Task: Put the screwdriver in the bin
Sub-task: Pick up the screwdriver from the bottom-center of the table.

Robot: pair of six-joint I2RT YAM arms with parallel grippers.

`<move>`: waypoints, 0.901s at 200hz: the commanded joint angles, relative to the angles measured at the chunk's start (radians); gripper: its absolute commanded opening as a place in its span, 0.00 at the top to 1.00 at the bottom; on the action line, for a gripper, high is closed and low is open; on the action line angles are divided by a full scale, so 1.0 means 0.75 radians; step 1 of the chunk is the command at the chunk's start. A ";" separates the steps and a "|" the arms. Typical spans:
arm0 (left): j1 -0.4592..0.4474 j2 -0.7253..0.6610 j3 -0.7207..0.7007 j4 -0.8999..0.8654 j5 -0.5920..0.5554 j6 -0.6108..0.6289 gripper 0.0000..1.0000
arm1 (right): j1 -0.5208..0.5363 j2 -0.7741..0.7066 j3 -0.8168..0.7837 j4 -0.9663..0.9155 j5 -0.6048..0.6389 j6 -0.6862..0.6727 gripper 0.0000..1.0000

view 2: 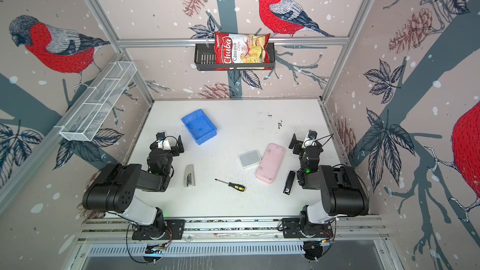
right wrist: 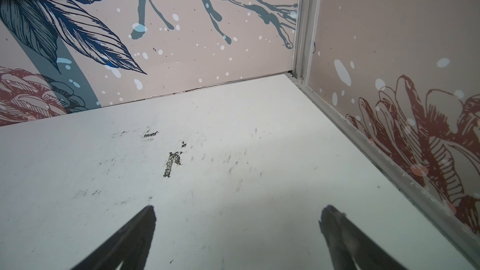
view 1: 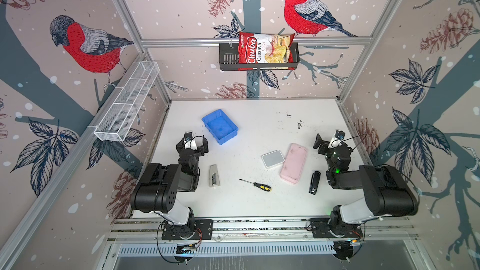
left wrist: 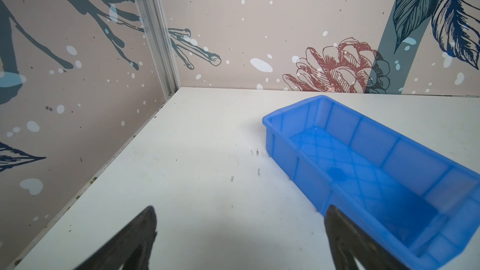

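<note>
Left gripper (left wrist: 240,207): jaws wide, empty, bin (left wrist: 309,180) just beside them.
Right gripper (right wrist: 239,207): jaws wide, empty.
Screwdriver (view 1: 255,185): on surface (view 1: 246,205), well apart from both.

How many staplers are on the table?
2. The silver stapler lies to the left of the screwdriver. The black stapler lies on the right, beside the pink case. No others show.

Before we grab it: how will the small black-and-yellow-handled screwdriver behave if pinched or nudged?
The small screwdriver with the black-and-yellow handle lies flat on the white table; its rounded handle probably lets it roll if nudged sideways. The thin dark metal shaft looks stiff, so no flex expected. Likely handle-heavy: pinched by the shaft, it may tilt.
</note>
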 commanded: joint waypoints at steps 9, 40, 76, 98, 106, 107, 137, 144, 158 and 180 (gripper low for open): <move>-0.009 -0.084 0.024 -0.083 0.026 0.012 0.03 | 0.001 -0.027 0.014 -0.016 -0.068 -0.033 0.01; -0.045 -0.256 0.055 -0.259 0.103 0.091 0.02 | 0.061 -0.158 0.095 -0.259 -0.067 -0.106 0.01; -0.153 -0.443 0.099 -0.496 0.171 0.225 0.02 | 0.171 -0.322 0.158 -0.482 -0.046 -0.223 0.01; -0.222 -0.548 0.171 -0.709 0.326 0.277 0.02 | 0.230 -0.446 0.218 -0.676 -0.087 -0.303 0.01; -0.239 -0.581 0.198 -0.784 0.391 0.283 0.02 | 0.245 -0.485 0.249 -0.770 -0.115 -0.324 0.01; -0.242 -0.585 0.202 -0.794 0.398 0.284 0.02 | 0.247 -0.488 0.254 -0.782 -0.118 -0.326 0.01; -0.338 -0.681 0.293 -1.043 0.550 0.349 0.02 | 0.305 -0.640 0.344 -1.094 -0.210 -0.427 0.01; -0.364 -0.694 0.311 -1.095 0.575 0.366 0.02 | 0.315 -0.677 0.362 -1.164 -0.239 -0.449 0.01; -0.415 -0.703 0.351 -1.199 0.650 0.413 0.02 | 0.332 -0.753 0.387 -1.294 -0.318 -0.497 0.02; -0.527 -0.692 0.422 -1.348 0.690 0.486 0.01 | 0.368 -0.858 0.413 -1.481 -0.418 -0.570 0.01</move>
